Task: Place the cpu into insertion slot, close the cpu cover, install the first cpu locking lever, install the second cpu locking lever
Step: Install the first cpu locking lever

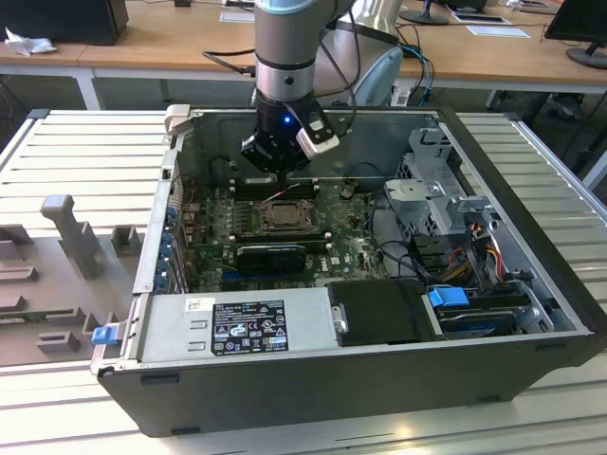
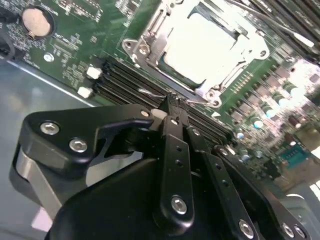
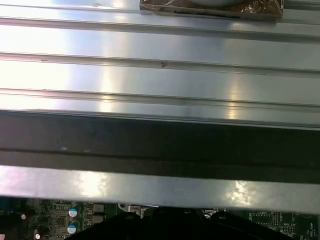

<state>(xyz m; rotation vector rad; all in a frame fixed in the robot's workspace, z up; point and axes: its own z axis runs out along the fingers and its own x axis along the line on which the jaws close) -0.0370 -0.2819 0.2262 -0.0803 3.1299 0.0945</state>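
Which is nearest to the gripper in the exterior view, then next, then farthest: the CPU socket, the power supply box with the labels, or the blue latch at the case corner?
From the gripper:
1. insertion slot, just below it on the green board.
2. power supply box, at the case's near wall.
3. blue latch, outside corner on the exterior view's left.

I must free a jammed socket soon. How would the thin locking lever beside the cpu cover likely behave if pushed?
The locking lever looks like thin bent wire, so it probably flexes springily rather than staying rigid. Its shiny metal would likely slip off smooth fingertips; the gripper sits close by. The cpu cover, a flat metal frame, probably resists firmly.
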